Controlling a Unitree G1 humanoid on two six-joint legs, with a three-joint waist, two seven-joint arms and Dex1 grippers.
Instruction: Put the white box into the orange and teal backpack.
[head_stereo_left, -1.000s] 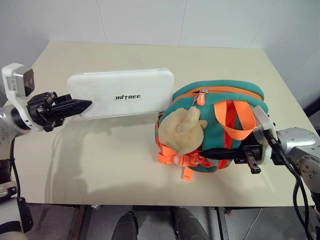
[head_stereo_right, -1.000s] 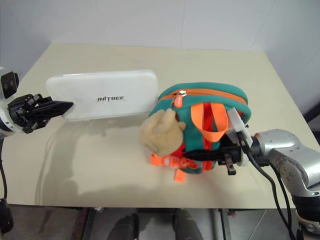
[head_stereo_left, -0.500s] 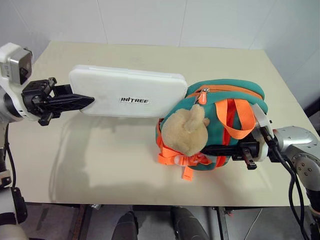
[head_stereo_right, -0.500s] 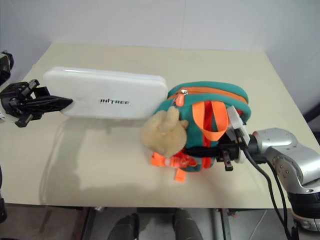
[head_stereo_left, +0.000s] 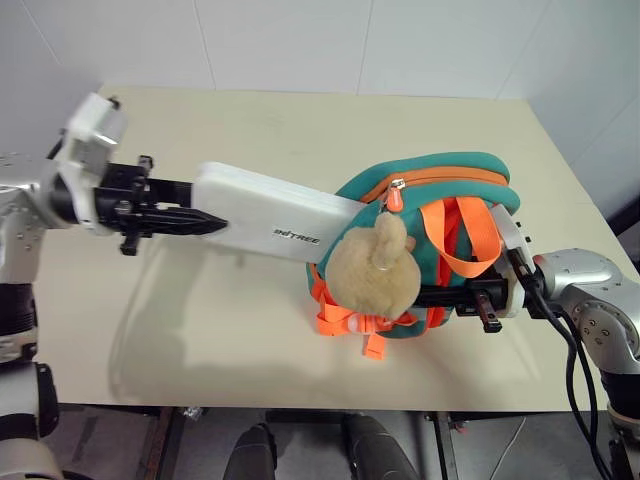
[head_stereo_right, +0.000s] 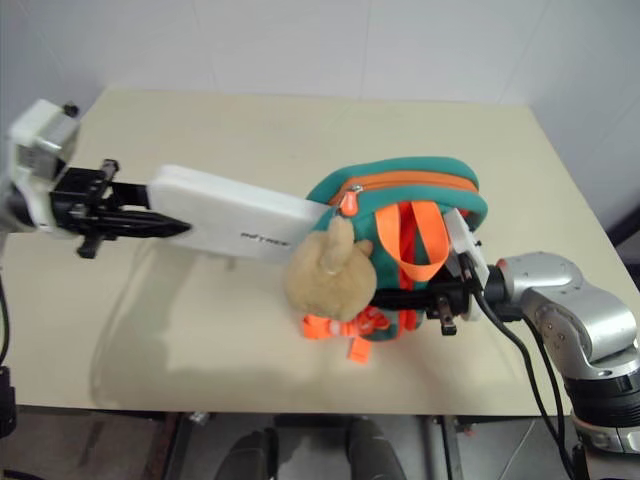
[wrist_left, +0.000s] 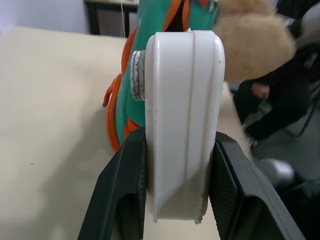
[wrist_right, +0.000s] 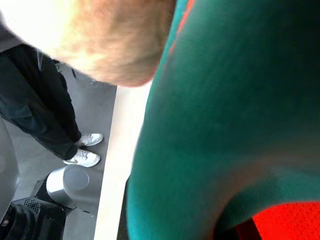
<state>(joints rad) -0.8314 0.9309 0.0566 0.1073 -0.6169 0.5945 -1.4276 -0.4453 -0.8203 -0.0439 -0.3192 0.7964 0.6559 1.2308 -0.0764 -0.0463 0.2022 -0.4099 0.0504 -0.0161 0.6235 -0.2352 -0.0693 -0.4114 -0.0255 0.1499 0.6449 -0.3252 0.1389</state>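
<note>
- The left gripper (head_stereo_left: 205, 222) is seen at the left side of the table (head_stereo_left: 250, 330), raised above its surface and pointing toward the right.
- The white box (head_stereo_left: 275, 212) is clamped by its near end between the two black fingers (wrist_left: 125, 180) of the left gripper; in the left wrist view a finger is pressed against each broad face of the box.
- The white box is held off the table and tilted, with its free end reaching the left side of the orange and teal backpack (head_stereo_left: 440, 190), just below the orange zipper line.
- Whether the free end is inside an opening or only touching the fabric cannot be told, since it is hidden behind the tan plush toy (head_stereo_left: 372, 275).
- The tan plush toy hangs on the front of the backpack, with orange buckles (head_stereo_left: 350, 320) gathered beneath it.
- The backpack stands on the right half of the table, its orange webbing handle (head_stereo_left: 462, 235) draped over the teal front.
- The right gripper (head_stereo_left: 450, 297) is found at the lower right side of the backpack, pointing left, with its fingers closed on the backpack's lower front.
- In the right wrist view teal fabric and the plush toy are seen very close, and a person's legs and white shoes (wrist_right: 82, 150) are seen on the floor beyond the table edge.
</note>
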